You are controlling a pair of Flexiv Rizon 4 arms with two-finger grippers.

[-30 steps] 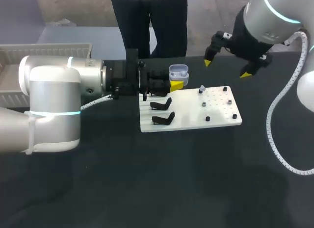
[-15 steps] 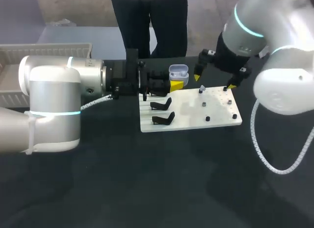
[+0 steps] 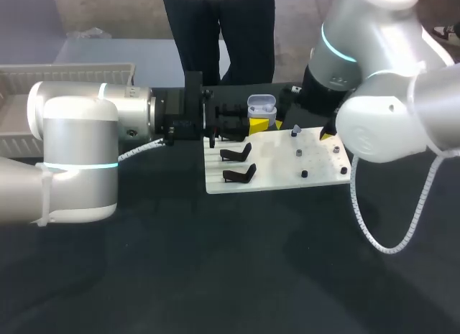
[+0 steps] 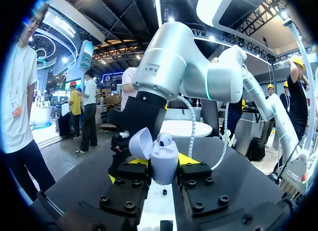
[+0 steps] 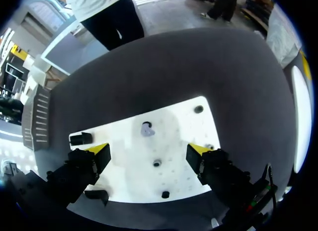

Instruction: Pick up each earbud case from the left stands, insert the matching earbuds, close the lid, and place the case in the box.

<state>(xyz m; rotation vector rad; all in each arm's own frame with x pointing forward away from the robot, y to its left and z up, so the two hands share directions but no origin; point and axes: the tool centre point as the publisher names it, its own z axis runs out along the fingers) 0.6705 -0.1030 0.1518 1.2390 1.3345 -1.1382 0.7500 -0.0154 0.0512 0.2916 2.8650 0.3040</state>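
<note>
Clamping the earbud case from two sides, the left gripper holds it upright, with the lid hinged open toward one side. In the head view, the case sits at the far edge of the white board, near its left part. The right gripper hangs over the board with its fingers set wide apart and nothing gripped. Under that gap, a small grey earbud rests on the board among small dark pegs. Three black stands occupy the board's left part. The pale box lies at the table's far left, well apart from the board.
</note>
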